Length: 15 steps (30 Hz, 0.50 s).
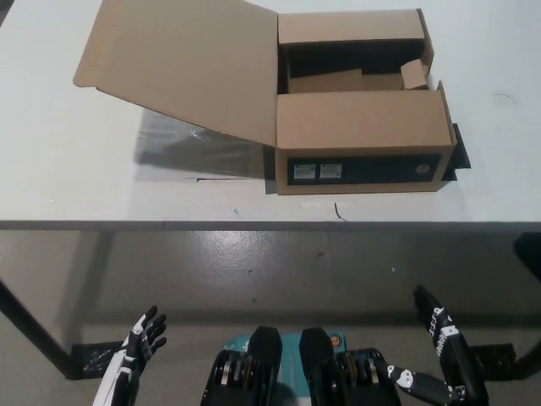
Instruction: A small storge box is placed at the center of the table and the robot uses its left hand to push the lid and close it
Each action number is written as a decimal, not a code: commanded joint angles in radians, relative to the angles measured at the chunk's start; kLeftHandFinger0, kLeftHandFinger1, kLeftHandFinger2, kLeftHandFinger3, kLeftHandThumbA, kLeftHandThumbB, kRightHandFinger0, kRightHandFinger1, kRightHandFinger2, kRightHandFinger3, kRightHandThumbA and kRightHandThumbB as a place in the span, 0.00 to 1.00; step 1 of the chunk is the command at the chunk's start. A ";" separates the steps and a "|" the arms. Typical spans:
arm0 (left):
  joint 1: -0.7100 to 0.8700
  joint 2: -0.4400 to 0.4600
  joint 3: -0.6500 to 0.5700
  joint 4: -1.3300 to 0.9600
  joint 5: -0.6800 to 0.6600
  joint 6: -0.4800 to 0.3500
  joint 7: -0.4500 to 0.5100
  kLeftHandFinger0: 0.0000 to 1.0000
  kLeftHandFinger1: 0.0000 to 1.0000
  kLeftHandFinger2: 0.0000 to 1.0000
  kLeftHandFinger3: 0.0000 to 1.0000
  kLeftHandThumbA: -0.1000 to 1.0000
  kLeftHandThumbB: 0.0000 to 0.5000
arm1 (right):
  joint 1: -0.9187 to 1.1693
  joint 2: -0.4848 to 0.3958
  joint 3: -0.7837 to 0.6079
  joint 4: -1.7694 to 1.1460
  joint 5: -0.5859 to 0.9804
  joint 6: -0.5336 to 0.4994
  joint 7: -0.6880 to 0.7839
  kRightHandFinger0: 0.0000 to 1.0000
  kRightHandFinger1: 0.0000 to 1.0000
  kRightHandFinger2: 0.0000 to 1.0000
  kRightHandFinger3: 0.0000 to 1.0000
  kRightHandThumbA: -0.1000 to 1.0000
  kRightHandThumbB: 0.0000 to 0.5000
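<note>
Cardboard box lay open on the table, both hands held low below its edge.

The white left hand (139, 342) was seen at lower left, fingers spread and holding nothing. On the white table (68, 169), the large lid flap (182, 68) was folded out to the left (tilted upward) from the cardboard storage box (359, 127) near the centre. The black right hand (439, 334) was raised at lower right, fingers apart and empty.
</note>
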 commanded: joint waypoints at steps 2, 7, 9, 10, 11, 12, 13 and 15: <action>-0.008 0.004 0.008 -0.015 -0.018 -0.037 -0.021 1.00 1.00 1.00 1.00 1.00 0.88 | -0.015 -0.005 0.004 -0.008 -0.008 -0.051 -0.009 1.00 1.00 1.00 1.00 1.00 0.63; 0.000 0.000 0.002 -0.060 -0.056 -0.037 -0.046 1.00 1.00 1.00 1.00 1.00 0.82 | -0.018 -0.005 0.000 -0.008 0.002 -0.051 -0.004 1.00 1.00 1.00 1.00 1.00 0.63; 0.003 -0.001 0.000 -0.089 -0.055 -0.037 -0.052 1.00 1.00 1.00 1.00 1.00 0.86 | -0.023 -0.007 -0.001 -0.006 0.006 -0.051 0.000 1.00 1.00 1.00 1.00 1.00 0.63; 0.002 0.000 0.001 -0.093 -0.056 -0.037 -0.053 1.00 1.00 1.00 1.00 1.00 0.85 | -0.027 -0.006 0.000 -0.003 0.006 -0.051 0.000 1.00 1.00 1.00 1.00 1.00 0.63; 0.004 -0.001 0.002 -0.100 -0.057 -0.037 -0.056 1.00 1.00 1.00 1.00 1.00 0.86 | -0.028 -0.006 0.000 -0.002 0.007 -0.051 0.002 1.00 1.00 1.00 1.00 1.00 0.63; 0.006 -0.002 0.003 -0.108 -0.055 -0.037 -0.055 1.00 1.00 1.00 1.00 1.00 0.86 | -0.028 -0.006 0.000 -0.002 0.008 -0.051 0.002 1.00 1.00 1.00 1.00 1.00 0.63; 0.007 -0.003 0.003 -0.112 -0.053 -0.037 -0.055 1.00 1.00 1.00 1.00 1.00 0.86 | -0.028 -0.006 0.000 -0.002 0.007 -0.051 0.002 1.00 1.00 1.00 1.00 1.00 0.64; -0.006 0.002 0.004 -0.114 -0.050 -0.037 -0.051 1.00 1.00 1.00 1.00 1.00 0.85 | -0.044 -0.004 -0.001 0.003 0.003 -0.051 -0.004 1.00 1.00 1.00 1.00 1.00 0.63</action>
